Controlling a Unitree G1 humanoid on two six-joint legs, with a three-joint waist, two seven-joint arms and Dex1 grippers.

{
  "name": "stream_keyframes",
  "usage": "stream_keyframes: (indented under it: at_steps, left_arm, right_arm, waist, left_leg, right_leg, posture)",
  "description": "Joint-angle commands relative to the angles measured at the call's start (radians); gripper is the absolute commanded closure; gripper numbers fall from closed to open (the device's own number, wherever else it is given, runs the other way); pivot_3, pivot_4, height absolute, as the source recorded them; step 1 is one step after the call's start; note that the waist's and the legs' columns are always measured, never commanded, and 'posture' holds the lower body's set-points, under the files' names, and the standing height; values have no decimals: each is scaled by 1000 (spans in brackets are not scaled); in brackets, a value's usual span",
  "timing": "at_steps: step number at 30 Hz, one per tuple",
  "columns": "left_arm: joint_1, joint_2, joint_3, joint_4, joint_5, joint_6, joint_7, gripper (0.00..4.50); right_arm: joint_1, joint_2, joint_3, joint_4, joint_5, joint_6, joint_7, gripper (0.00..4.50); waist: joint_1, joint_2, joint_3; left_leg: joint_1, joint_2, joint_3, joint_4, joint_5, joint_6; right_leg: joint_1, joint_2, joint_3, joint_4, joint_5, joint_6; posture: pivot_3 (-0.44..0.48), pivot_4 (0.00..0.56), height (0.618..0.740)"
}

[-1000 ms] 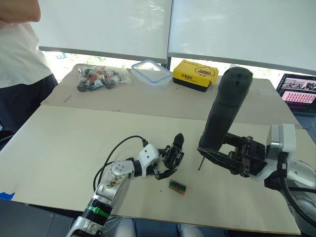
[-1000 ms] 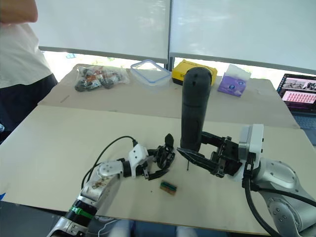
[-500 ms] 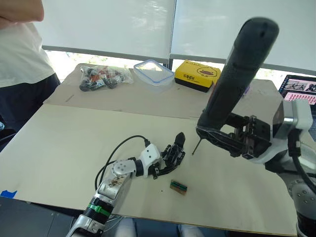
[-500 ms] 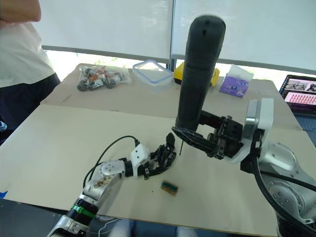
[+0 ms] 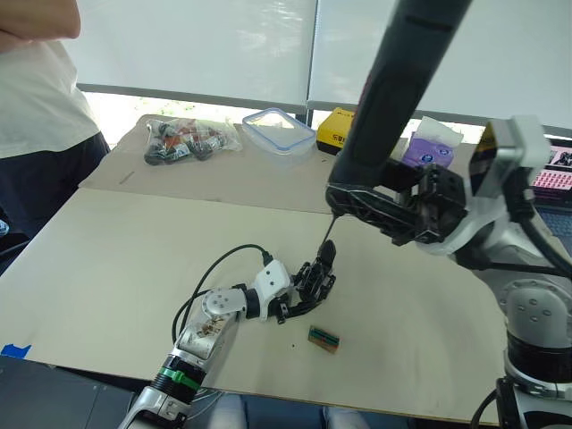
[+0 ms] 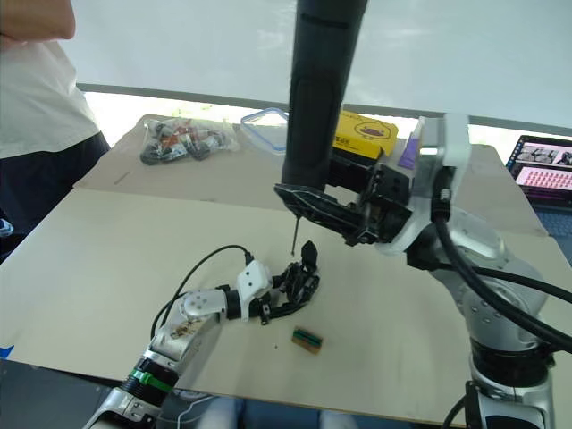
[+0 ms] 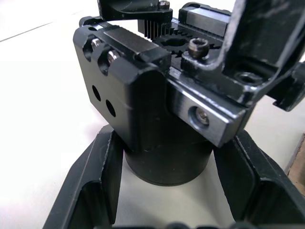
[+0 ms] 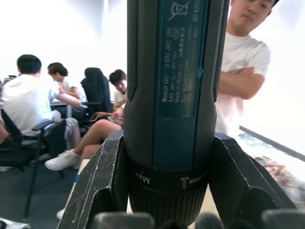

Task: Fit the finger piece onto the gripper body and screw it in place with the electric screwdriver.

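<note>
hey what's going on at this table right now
A robot is assembling a small gripper. Its left gripper clamps the gripper body by its round base on the table. Its right gripper holds the screwdriver upright with the bit pointing down just above the body. A person stands watching at the table's left end.

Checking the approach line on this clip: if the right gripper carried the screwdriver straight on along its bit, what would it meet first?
Probably the gripper body held by the left gripper. The electric screwdriver in the right gripper points its bit down just above it. Depth is unclear, so the bit could miss onto the table.
</note>
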State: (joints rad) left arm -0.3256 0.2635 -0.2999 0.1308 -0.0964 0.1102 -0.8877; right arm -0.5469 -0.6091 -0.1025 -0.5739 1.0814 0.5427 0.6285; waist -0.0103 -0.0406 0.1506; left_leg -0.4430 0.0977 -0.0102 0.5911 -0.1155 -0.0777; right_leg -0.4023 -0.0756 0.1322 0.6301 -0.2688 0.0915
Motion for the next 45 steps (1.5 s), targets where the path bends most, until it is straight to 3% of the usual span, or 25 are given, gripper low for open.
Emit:
stream_keyframes:
  at_steps: [1,21,45]
  left_arm:
    - [17,3,-36,25,9,29,-17,2210]
    - [22,7,-47,5,5,46,-19,2210]
    - [18,18,-48,-1,-6,71,-33,2210]
  right_arm:
    - [-36,25,-2,-15,-9,-12,-12,2576]
    - [5,119,94,2,-167,-22,29,2576]
    - [117,169,109,19,-318,-69,101,2576]
  waist:
    - [0,0,0]
    - [-2,0,0]
    - [-2,0,0]
  left_leg:
    - [0,0,0,0,0,0]
    - [0,0,0,0,0,0]
    - [0,0,0,-1,0,0]
  right_leg:
    - [0,0,0,0,0,0]
    - [-1,0,0,0,0,0]
    - [-1,0,0,0,0,0]
  posture:
    - [0,150,740]
    - [0,150,740]
    - [0,150,740]
